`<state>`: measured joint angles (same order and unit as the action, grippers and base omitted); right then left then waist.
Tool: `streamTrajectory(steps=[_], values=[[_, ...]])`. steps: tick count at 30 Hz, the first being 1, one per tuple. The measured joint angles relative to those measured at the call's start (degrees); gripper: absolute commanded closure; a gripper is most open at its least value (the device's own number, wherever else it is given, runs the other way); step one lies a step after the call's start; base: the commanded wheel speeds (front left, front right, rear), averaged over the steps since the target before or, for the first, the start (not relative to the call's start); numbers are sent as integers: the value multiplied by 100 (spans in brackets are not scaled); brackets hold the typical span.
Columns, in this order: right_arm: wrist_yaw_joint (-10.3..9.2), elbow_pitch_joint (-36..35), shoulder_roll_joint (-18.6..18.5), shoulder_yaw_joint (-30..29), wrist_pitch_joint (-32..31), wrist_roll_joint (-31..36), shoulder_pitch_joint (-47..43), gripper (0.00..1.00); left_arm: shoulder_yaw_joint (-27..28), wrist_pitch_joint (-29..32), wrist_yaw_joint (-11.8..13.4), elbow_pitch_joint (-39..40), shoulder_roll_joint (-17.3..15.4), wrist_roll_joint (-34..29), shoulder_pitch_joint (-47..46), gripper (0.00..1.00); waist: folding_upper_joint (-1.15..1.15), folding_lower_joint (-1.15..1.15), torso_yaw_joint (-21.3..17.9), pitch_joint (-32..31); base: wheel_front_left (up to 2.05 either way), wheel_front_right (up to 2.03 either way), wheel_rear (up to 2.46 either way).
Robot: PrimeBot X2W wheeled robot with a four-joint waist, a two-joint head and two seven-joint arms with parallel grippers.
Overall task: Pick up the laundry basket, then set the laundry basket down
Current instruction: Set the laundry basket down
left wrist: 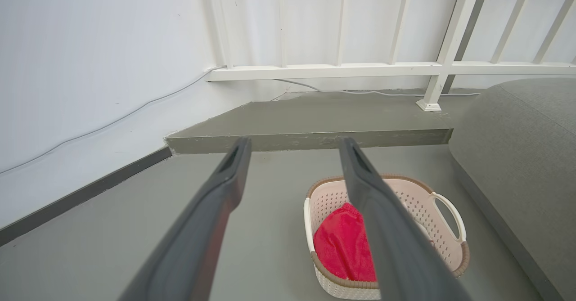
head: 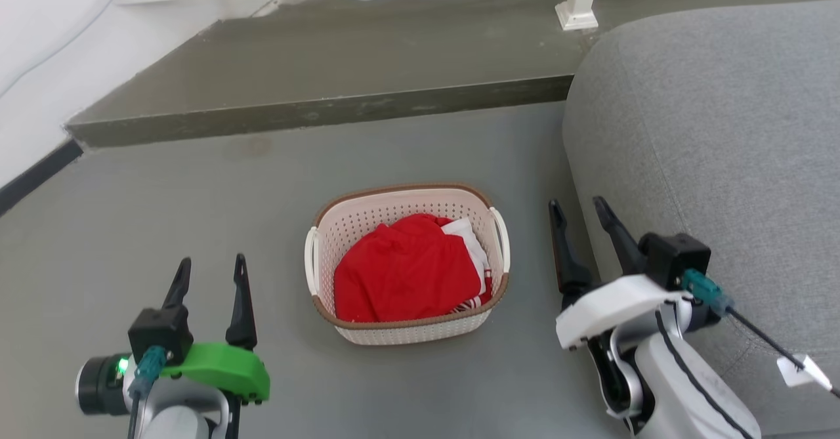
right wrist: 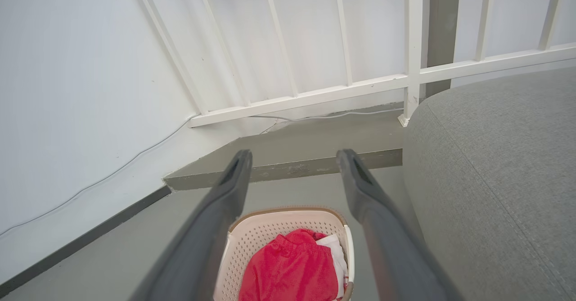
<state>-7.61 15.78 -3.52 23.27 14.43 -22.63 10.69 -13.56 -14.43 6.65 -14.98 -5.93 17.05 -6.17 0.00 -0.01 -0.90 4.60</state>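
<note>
The laundry basket (head: 367, 222) is cream-white and perforated, with a brown rim and white side handles. It rests on the grey floor with red and white clothes inside. My left gripper (head: 210, 273) hovers open to the basket's left, nothing between its fingers. To the basket's right, my right gripper (head: 579, 214) is open too, close to the sofa. Neither touches the basket. In the left wrist view the basket (left wrist: 423, 202) lies beyond the right finger (left wrist: 378, 220). The right wrist view has the basket (right wrist: 270, 231) low between its fingers (right wrist: 216, 220).
A grey sofa (head: 715, 150) fills the right side, next to my right arm. A raised grey step (head: 328, 78) runs behind the basket, with a white railing (left wrist: 382, 69) and a cable along the white wall. Open floor lies left of the basket.
</note>
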Motion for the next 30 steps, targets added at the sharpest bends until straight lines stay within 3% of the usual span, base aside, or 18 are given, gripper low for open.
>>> streamTrajectory(steps=[30], values=[[0,-756,34,-107,0,450,-908,0,230,0,1,558,89,-314,681,0,0,0,-35,-127,0,0,0]])
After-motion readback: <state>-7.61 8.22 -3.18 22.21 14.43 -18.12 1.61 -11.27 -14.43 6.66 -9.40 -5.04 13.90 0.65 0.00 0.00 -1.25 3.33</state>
